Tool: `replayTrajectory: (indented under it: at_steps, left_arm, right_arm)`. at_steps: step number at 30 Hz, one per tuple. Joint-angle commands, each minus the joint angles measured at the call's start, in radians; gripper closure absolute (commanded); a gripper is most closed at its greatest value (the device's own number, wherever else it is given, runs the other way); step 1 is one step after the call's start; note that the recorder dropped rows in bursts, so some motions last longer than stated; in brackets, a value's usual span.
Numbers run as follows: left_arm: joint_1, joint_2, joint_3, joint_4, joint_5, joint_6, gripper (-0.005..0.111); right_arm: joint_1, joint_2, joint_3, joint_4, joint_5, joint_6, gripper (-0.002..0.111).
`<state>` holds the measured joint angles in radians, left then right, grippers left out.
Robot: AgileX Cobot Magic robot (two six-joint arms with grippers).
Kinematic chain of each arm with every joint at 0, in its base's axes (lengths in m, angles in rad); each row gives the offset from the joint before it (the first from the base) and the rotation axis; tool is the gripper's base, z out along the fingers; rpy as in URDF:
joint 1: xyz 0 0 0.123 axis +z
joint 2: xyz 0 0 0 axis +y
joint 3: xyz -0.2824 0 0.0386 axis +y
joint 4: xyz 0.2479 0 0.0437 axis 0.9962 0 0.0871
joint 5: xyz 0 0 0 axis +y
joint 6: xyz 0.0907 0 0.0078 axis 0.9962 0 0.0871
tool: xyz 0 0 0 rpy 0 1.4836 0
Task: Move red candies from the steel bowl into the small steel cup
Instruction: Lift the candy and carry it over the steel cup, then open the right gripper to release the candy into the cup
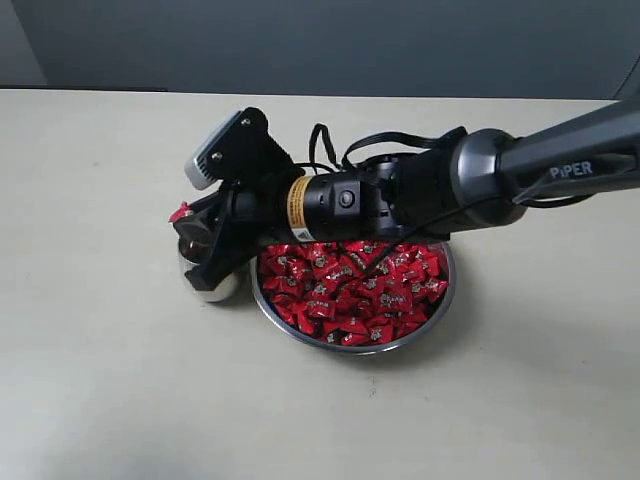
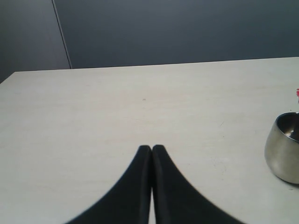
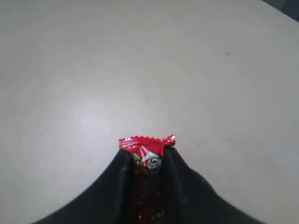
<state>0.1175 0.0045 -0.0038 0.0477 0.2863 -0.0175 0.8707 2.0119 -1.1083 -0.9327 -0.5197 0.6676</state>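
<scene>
Over the small steel cup (image 1: 215,285): I am hovering the right gripper (image 3: 147,158), jaws part-closed, pinching one red candy (image 3: 145,142).
Steel bowl (image 1: 440,300): sitting just beside the cup, heaped with red candies (image 1: 350,295).
Obstruction: my right arm (image 1: 480,175) is covering the bowl's far rim.
Left gripper (image 2: 152,149): pressed closed, empty, over the table (image 2: 93,116).

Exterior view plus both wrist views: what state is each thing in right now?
steel bowl: upright on the table, filled with red candies.
small steel cup: upright beside the bowl; contents cannot be told.
right gripper: shut on one red candy, above the cup.
left gripper: shut, empty, off to the side of the cup.
</scene>
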Motion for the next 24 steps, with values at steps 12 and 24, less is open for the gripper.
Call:
replayTrajectory:
  at_steps: [12, 24]
  left_arm:
    - [0.001, -0.004, 0.004, -0.003, -0.002, -0.002, 0.106]
    - [0.001, -0.004, 0.004, -0.003, -0.002, -0.002, 0.106]
  right_arm:
    - [-0.002, 0.015, -0.03, -0.035, 0.084, 0.047, 0.109]
    - [-0.002, 0.02, -0.03, -0.035, 0.081, 0.049, 0.109]
